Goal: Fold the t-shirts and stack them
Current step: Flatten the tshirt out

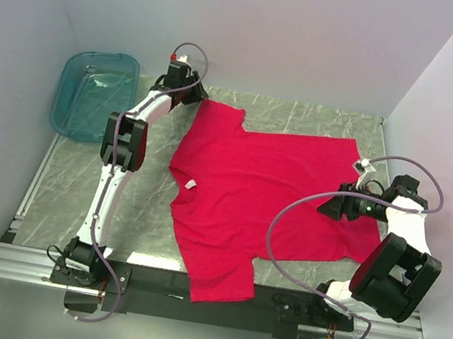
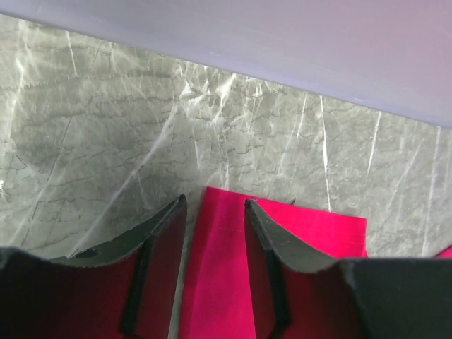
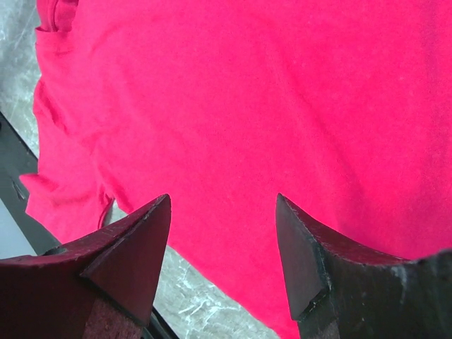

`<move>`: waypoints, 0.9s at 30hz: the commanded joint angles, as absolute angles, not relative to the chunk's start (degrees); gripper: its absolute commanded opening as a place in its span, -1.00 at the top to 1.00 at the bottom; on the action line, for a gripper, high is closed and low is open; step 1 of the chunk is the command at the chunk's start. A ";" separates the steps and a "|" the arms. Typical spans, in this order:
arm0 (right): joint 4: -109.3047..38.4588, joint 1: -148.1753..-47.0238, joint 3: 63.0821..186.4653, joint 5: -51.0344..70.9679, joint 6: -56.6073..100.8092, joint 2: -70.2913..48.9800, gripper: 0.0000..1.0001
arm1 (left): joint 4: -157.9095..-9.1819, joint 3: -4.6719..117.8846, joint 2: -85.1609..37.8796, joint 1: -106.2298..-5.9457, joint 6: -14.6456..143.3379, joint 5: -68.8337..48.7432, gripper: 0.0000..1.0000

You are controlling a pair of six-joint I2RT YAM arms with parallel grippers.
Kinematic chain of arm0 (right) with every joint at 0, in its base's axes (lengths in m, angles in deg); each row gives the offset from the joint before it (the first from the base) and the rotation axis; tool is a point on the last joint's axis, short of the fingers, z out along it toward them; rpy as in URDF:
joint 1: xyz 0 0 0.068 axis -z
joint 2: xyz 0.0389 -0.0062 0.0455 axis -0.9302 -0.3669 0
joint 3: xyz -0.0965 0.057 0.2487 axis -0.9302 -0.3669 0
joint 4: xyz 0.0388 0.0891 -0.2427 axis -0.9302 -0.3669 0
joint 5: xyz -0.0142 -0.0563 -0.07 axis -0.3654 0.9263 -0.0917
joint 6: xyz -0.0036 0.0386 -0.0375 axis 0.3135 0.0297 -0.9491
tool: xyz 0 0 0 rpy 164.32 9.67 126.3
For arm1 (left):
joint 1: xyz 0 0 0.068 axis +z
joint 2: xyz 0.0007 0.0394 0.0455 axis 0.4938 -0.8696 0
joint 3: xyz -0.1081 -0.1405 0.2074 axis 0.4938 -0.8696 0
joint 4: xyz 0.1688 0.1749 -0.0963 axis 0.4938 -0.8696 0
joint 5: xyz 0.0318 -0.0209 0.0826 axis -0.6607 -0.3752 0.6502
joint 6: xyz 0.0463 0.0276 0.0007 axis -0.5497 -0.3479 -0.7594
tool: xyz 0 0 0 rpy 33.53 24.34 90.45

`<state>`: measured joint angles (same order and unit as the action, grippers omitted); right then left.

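Observation:
A bright red t-shirt [image 1: 266,194] lies spread flat on the marble table, with its white neck label [image 1: 191,184] at the left side. My left gripper [image 1: 197,97] is at the far sleeve's corner. In the left wrist view its jaws [image 2: 215,200] stand apart, astride the sleeve's edge [image 2: 219,268], which lies flat between them. My right gripper [image 1: 325,208] hangs open over the shirt's right part. In the right wrist view its fingertips [image 3: 223,198] are spread wide above the red cloth [image 3: 247,106], near the cloth's edge, and hold nothing.
A translucent teal tub [image 1: 95,94] stands at the far left, beside the left arm. Pale walls close in the table at the back and on both sides. A metal rail [image 1: 188,286] runs along the near edge, under the shirt's near sleeve.

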<state>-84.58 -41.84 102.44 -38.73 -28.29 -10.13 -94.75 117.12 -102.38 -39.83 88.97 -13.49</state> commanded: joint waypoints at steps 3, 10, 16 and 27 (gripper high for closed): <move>-86.07 -40.44 105.39 -41.54 -29.45 -9.99 -0.35 | -104.62 121.45 -104.85 -41.28 83.80 -10.66 0.13; -88.70 -37.89 106.53 -43.38 -31.47 -11.58 -0.35 | -110.78 123.30 -105.47 -42.86 78.61 -10.57 0.22; -90.90 -36.39 106.79 -44.35 -33.23 -12.02 -0.34 | -112.37 122.52 -105.38 -43.12 76.94 -8.55 0.48; -80.02 -38.06 110.65 -31.31 -21.39 -15.53 -0.31 | -107.80 118.74 -99.94 -42.34 76.32 -9.69 0.99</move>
